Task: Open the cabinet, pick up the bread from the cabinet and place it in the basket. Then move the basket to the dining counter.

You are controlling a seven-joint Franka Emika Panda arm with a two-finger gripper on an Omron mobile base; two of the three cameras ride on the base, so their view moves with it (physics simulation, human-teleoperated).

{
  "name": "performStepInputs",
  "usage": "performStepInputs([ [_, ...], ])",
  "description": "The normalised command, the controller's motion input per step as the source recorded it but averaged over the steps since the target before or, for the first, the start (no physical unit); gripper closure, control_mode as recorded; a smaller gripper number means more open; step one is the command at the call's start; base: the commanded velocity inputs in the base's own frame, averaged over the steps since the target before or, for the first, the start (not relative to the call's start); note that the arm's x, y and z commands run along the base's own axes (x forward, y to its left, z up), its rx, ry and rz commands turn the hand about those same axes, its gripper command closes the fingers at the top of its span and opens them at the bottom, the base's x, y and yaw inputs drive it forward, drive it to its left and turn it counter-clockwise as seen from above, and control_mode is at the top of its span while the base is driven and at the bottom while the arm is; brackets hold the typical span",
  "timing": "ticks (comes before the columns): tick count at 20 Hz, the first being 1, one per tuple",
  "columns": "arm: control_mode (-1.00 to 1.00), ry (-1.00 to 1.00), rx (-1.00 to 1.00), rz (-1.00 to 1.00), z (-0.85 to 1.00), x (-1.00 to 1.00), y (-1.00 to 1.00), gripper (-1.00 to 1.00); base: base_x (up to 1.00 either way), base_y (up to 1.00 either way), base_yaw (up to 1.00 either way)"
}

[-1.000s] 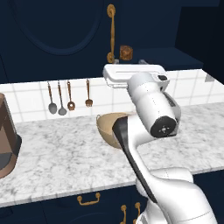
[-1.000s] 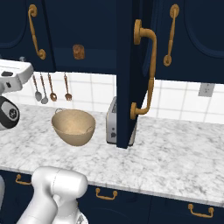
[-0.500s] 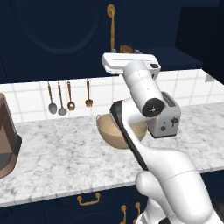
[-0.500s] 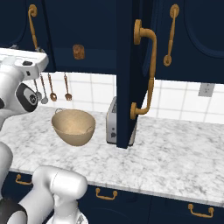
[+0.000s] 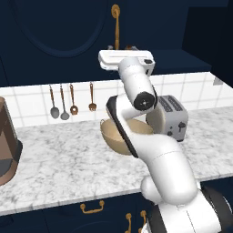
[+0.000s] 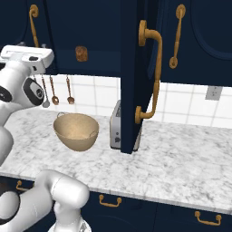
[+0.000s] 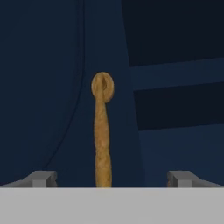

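The gripper (image 7: 112, 177) is spread wide with nothing in it, its tips either side of the left door's handle (image 7: 102, 131), likely lining up. The right door (image 6: 138, 68) is already swung out. Bread (image 6: 81, 53) sits on the cabinet shelf, at one o'clock above the basket (image 6: 76, 131).

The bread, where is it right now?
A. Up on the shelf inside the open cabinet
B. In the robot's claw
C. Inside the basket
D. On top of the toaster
A: the bread sits on the shelf behind the swung-open door of the cabinet, above the basket, which has nothing in it.
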Motion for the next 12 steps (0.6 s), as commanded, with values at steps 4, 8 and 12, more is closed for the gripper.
performStepInputs([
  [4, -1.00, 0.00, 0.00, -0.09, 0.12, 0.42, 0.25, -1.00, 0.00, 0.00, 0.00],
  [8, -1.00, 0.00, -0.01, -0.05, 0.07, 0.38, 0.16, -1.00, 0.00, 0.00, 0.00],
  [12, -1.00, 0.00, 0.00, 0.00, 0.00, 0.45, 0.00, -1.00, 0.00, 0.00, 0.00],
])
